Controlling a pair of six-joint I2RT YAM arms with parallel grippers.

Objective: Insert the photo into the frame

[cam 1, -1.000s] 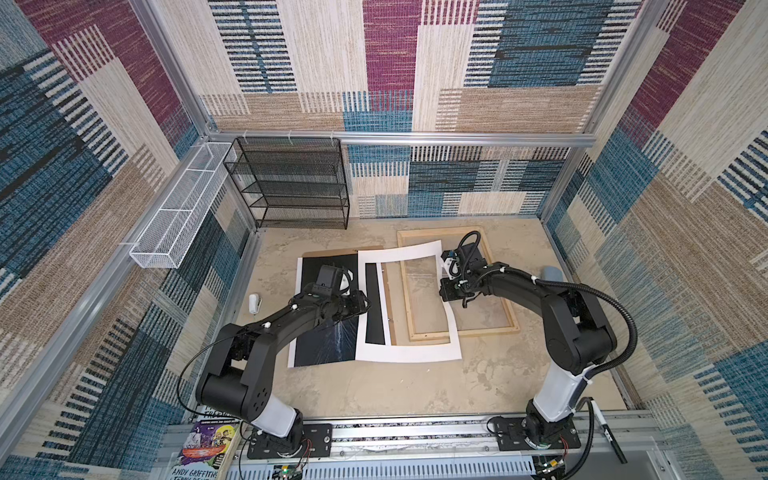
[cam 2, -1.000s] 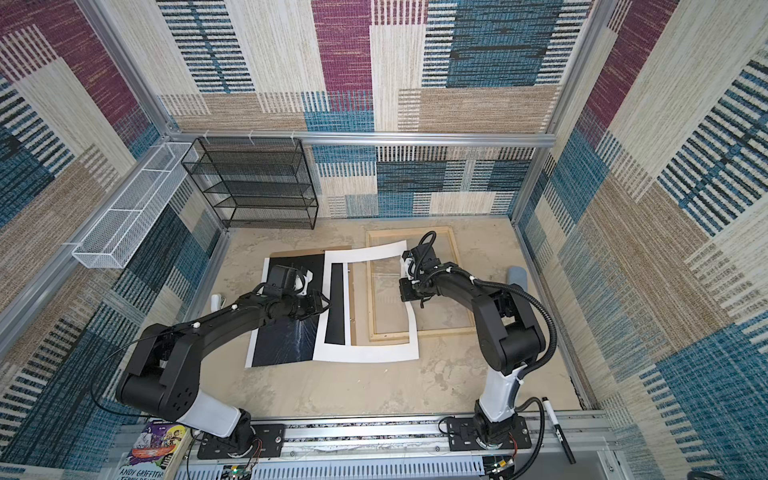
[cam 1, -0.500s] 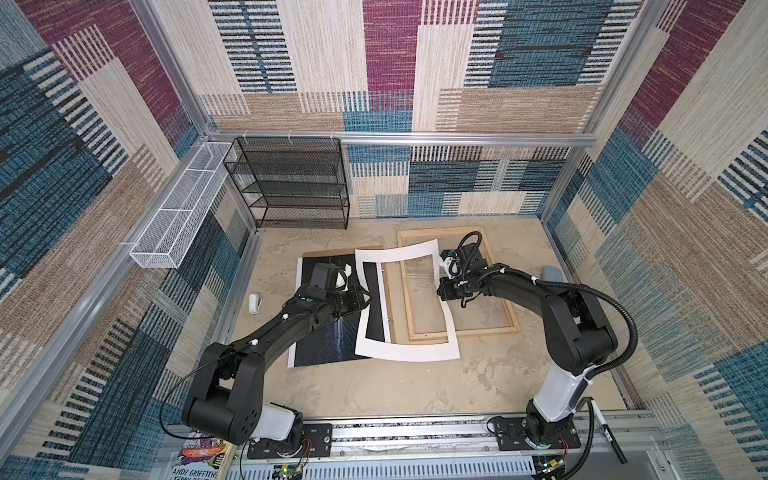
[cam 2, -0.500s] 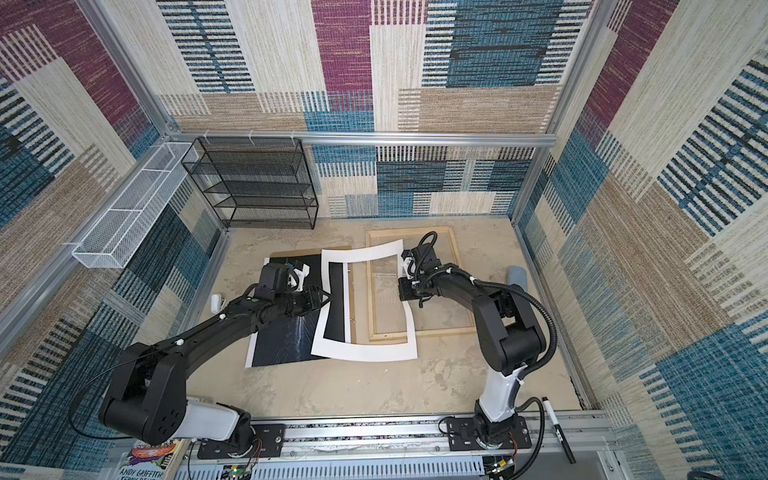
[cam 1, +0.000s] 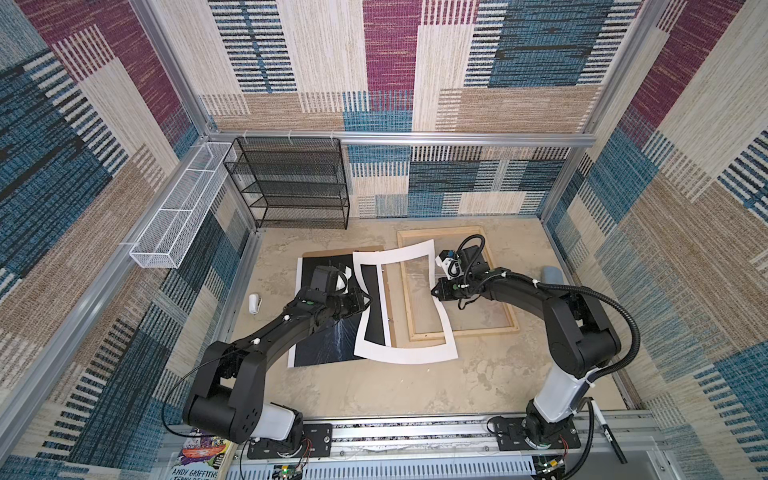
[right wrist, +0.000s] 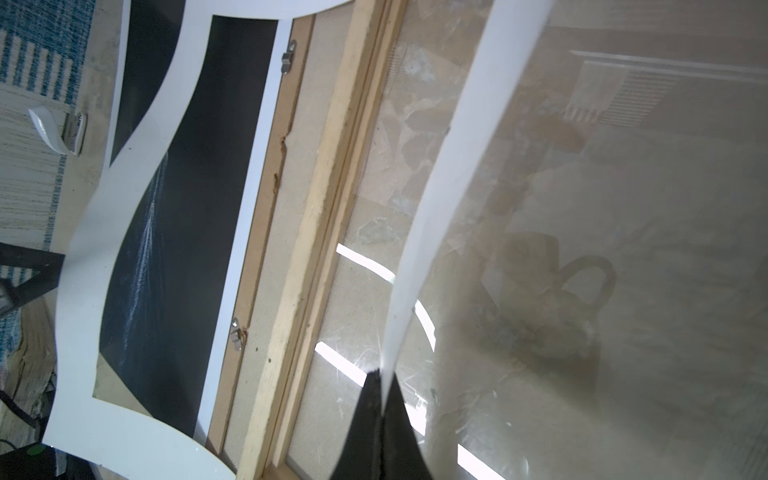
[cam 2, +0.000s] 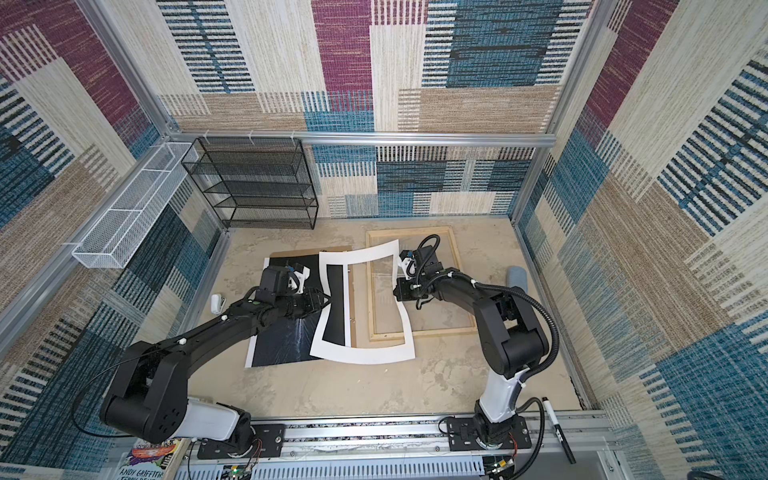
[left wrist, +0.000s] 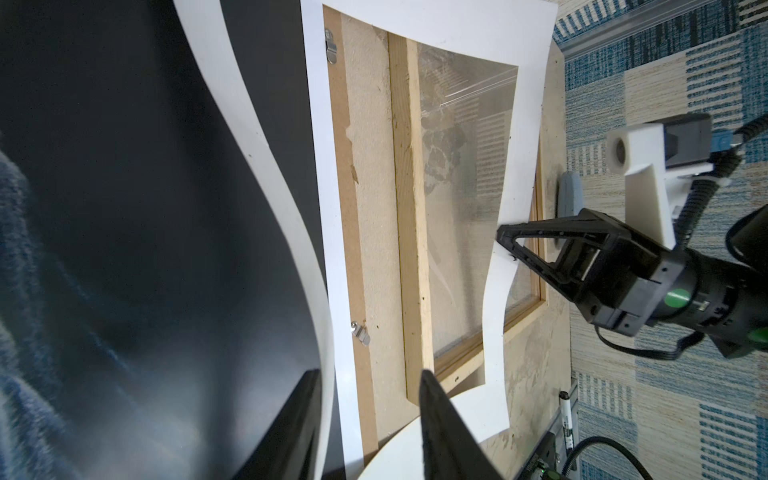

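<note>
The photo (cam 1: 328, 345) (cam 2: 282, 340) lies face up, black with a pale streak, at the table's left. The frame (cam 1: 461, 332) (cam 2: 415, 332) of pale wood rails lies to its right. Over both hangs a white mat sheet (cam 1: 407, 353) (cam 2: 361, 353), lifted and bowed. My right gripper (cam 1: 434, 291) (right wrist: 380, 374) is shut on the mat's right strip (right wrist: 457, 145). My left gripper (cam 1: 368, 300) (left wrist: 369, 374) stands open, its fingers straddling the mat's left strip (left wrist: 266, 145) just above the photo.
A brown hardboard backing (cam 1: 332, 251) with metal clips lies under the photo. A black wire-mesh rack (cam 1: 291, 183) stands at the back left, with a white wire basket (cam 1: 178, 216) on the left wall. A small white object (cam 1: 254, 303) and a grey object (cam 1: 552, 274) lie near the walls.
My left gripper has risen a little at the mat's left strip and its jaws have narrowed. The mat bows more. The right gripper has kept its hold.
</note>
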